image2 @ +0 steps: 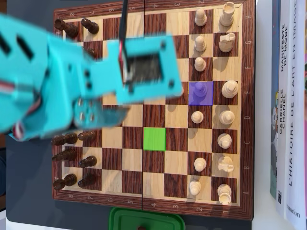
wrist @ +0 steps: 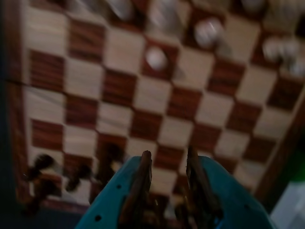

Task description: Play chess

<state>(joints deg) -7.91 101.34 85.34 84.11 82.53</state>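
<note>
Teal claw (wrist: 169, 160) is hanging low over the chessboard (wrist: 157, 102) in the wrist view, coming in from the bottom edge; its two brown-lined fingers (wrist: 144, 164) are standing slightly apart with a narrow gap between them and nothing sitting in that gap, so partly open and empty; frame is blurring, so fine detail is not readable; ahead of the claw a lone white pawn (wrist: 156, 58) is sitting on a dark square, and further ahead, blurred white pieces (wrist: 208, 31) are lining the top edge; to the claw's left, dark pieces (wrist: 78, 175) are clustering near the board's border, close beside the teal body; in the overhead view the teal arm (image2: 96, 81) is smearing across the upper left of the board and covering several squares, claw tips themselves not visible there; a green-marked square (image2: 154, 139) is lying just below the arm, a purple-marked square (image2: 200, 93) just right of it; white pieces are standing in two columns at the right side, dark ones at the left edge; books (image2: 288, 110) are lying off the board's right side; a green container (image2: 146, 220) is sitting beyond the board's bottom edge.
</note>
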